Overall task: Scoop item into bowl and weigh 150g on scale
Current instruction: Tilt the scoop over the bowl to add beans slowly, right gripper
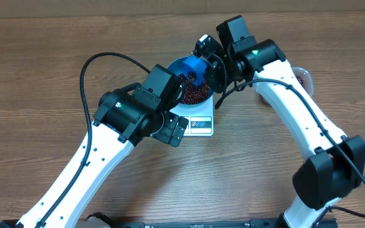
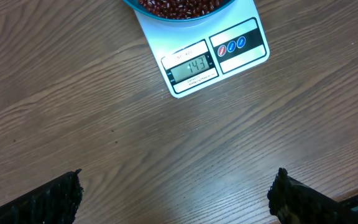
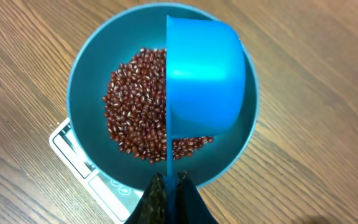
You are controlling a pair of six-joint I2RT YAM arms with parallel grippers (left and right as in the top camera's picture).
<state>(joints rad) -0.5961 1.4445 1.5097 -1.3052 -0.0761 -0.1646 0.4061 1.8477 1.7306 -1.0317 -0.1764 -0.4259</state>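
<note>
The small dark red-brown oval beans [image 3: 135, 106] lie in a loose heap on the floor of the round deep blue bowl [image 3: 82, 93]. There are far too many to count. In the right wrist view the heap stops short of the top and bottom of the frame and sits left of the bowl's middle.

One bowl stands on one flat white square kitchen scale [image 2: 210, 50]. The scale's front edge carries a display reading 143 and three round buttons, one red and two blue.

Above the bowl hangs a single small blue plastic handled scoop [image 3: 204, 81], rolled onto its side. Its straight rim faces the beans, and its long axis runs from the handle at the bottom of the right wrist view up to the cup. The right gripper [image 3: 168, 183] has its fingers pinched tight on that thin handle.

The left gripper [image 2: 178, 180] hangs over the brown wooden table [image 2: 73, 93] in front of the scale, fingers spread wide and holding nothing. A clear container [image 1: 304, 77] with dark contents shows partly behind the right arm.
</note>
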